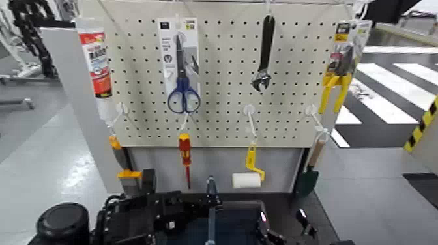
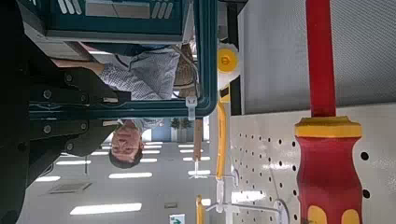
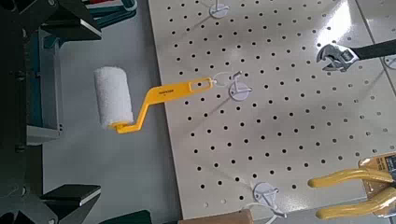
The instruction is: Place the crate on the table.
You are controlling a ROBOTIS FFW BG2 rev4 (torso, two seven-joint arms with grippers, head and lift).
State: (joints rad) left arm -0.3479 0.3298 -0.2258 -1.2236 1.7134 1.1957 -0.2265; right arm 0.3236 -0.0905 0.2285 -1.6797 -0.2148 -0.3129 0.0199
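The dark blue-grey crate (image 1: 228,227) is at the bottom centre of the head view, its slim upright handle (image 1: 210,199) pointing up. It is close in front of the pegboard (image 1: 221,72). A strip of the black table (image 1: 281,201) shows beyond it. My left gripper (image 1: 140,218) is at the crate's left side. In the left wrist view it (image 2: 70,107) is clamped on the crate's rim (image 2: 140,108). My right gripper (image 1: 287,231) is at the crate's right side. The right wrist view shows its black parts (image 3: 33,93) by the frame edge.
On the pegboard hang scissors (image 1: 183,72), a wrench (image 1: 264,55), yellow pliers (image 1: 335,85), a red screwdriver (image 1: 185,153) and a paint roller (image 1: 246,177). A person (image 2: 140,84) shows in the left wrist view. Grey floor with striped markings (image 1: 391,91) lies to the right.
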